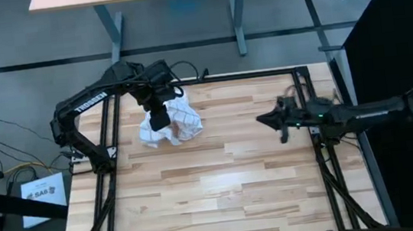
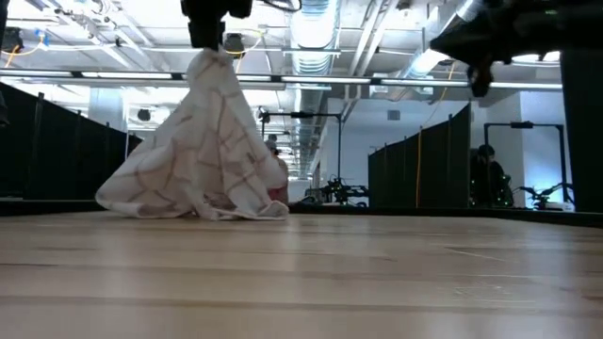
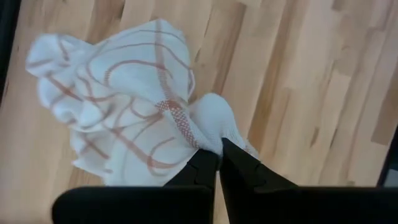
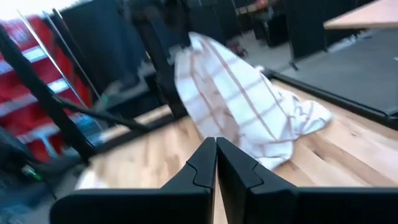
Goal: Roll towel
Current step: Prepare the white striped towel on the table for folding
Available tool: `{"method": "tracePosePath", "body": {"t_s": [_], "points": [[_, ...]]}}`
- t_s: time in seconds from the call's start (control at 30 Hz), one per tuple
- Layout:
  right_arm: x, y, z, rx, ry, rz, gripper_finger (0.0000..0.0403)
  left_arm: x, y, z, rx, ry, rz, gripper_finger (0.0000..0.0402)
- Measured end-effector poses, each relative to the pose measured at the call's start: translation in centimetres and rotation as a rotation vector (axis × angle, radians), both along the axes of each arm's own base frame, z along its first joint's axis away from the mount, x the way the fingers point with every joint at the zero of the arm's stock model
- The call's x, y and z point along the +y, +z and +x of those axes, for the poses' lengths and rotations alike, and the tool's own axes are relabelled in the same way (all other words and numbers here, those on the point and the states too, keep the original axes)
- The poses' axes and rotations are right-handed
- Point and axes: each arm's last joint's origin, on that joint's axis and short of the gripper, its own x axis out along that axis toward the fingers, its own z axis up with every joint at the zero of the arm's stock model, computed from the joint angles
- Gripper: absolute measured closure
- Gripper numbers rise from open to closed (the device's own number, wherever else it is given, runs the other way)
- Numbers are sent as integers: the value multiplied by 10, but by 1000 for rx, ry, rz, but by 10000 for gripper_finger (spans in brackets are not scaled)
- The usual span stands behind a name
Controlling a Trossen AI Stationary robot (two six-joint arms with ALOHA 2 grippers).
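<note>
Left jaws (image 3: 219,155) pinching towel (image 3: 118,106)

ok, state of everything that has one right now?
towel: bunched, unrolled, one part pinched and lifted into a peak, hem still on the table
left gripper: shut on towel, above the table's far left
right gripper: shut, empty, held in the air at the table's right side, clear of the towel
</note>
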Motion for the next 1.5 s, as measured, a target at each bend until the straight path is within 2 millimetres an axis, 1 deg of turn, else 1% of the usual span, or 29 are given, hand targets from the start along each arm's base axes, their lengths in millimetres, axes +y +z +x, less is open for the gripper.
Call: {"method": "tracePosePath", "body": {"t_s": [0.07,0.13,0.27,0.4,0.5,0.63,0.77,0.9,1.07,1.4,1.5], "points": [[-2,4,20,65,3,-33,386,-3,1,1,-2,-1,-3,402],[-5,6,38,123,3,-92,361,-4,1,1,-3,-2,-4,402],[-14,4,77,239,11,-209,311,-6,1,2,-3,-4,-7,402],[-25,-7,118,356,31,-320,261,-9,1,3,-4,-7,-10,402],[-35,-18,142,411,29,-349,231,-7,3,7,-48,-9,7,402],[-46,-32,172,464,22,-355,204,-4,6,15,-140,-27,47,402],[-53,-43,197,499,-29,-358,191,0,8,18,-179,-41,71,402],[-56,-45,215,499,-54,-339,190,4,8,17,-185,-41,82,402],[-52,-55,228,532,-45,-310,190,11,9,17,-212,-25,98,402],[-48,-63,232,599,-162,-337,190,15,10,16,-221,-25,111,402],[-56,-62,231,586,-196,-332,191,16,10,16,-222,-25,112,402]]}}
